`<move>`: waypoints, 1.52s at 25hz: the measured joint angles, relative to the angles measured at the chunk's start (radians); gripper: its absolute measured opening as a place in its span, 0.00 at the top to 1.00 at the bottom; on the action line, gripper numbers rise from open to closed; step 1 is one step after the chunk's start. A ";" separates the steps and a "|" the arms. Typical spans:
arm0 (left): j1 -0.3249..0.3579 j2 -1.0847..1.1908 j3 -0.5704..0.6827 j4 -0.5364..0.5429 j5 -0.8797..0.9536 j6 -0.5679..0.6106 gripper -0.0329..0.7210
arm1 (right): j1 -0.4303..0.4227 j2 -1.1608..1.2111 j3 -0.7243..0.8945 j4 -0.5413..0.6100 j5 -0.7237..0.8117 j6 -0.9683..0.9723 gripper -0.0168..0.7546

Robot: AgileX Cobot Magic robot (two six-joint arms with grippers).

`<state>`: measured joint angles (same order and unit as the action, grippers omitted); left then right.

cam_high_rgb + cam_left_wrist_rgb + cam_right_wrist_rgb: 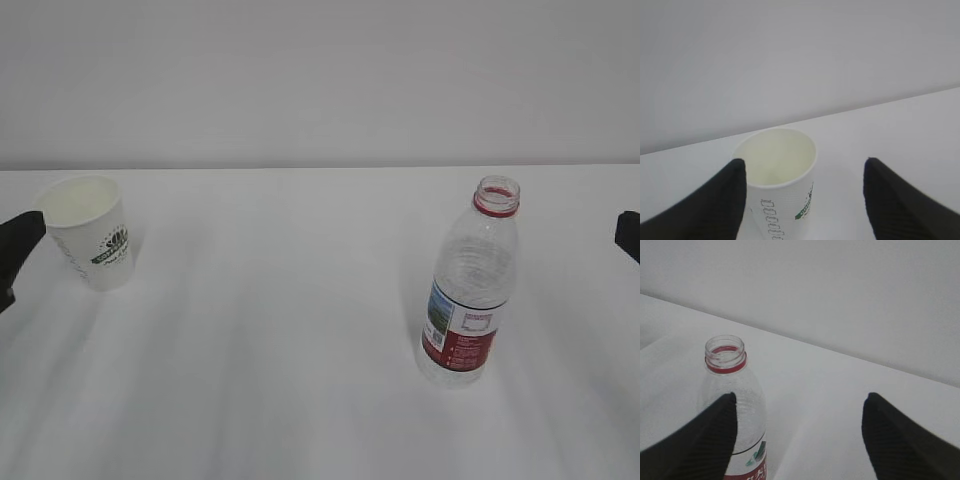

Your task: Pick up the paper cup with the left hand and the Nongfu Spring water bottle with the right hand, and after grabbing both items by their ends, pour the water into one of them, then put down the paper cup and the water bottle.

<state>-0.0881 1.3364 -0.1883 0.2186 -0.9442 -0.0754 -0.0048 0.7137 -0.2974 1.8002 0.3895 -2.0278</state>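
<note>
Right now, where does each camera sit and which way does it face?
Exterior: in front, looking down at a slant at the paper cup and the water bottle; gripper tips at both edges.
Left wrist: behind the open left gripper, facing the cup, shared with exterior.
Right wrist: behind the open right gripper, facing the bottle, shared likewise.

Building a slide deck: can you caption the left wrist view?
Open left gripper, jaws apart, approaching the upright white paper cup on the white table.

A flat matte white tabletop [300, 380] meets a plain pale grey wall [320, 80] behind, under soft, even light.
</note>
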 joint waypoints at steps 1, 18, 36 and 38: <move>0.000 0.007 0.000 0.000 -0.008 0.000 0.25 | 0.000 0.000 0.000 0.000 0.000 0.000 0.22; 0.000 0.185 -0.004 -0.004 -0.142 0.000 0.25 | 0.000 0.000 0.000 0.000 0.000 0.000 0.22; 0.000 0.291 -0.014 -0.071 -0.196 0.000 0.25 | 0.000 0.000 0.000 0.000 0.000 0.000 0.22; 0.000 0.306 -0.023 -0.075 -0.196 0.000 0.25 | 0.000 0.000 0.000 0.000 0.000 0.000 0.22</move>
<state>-0.0881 1.6427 -0.2116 0.1436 -1.1406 -0.0754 -0.0048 0.7137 -0.2974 1.8002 0.3895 -2.0278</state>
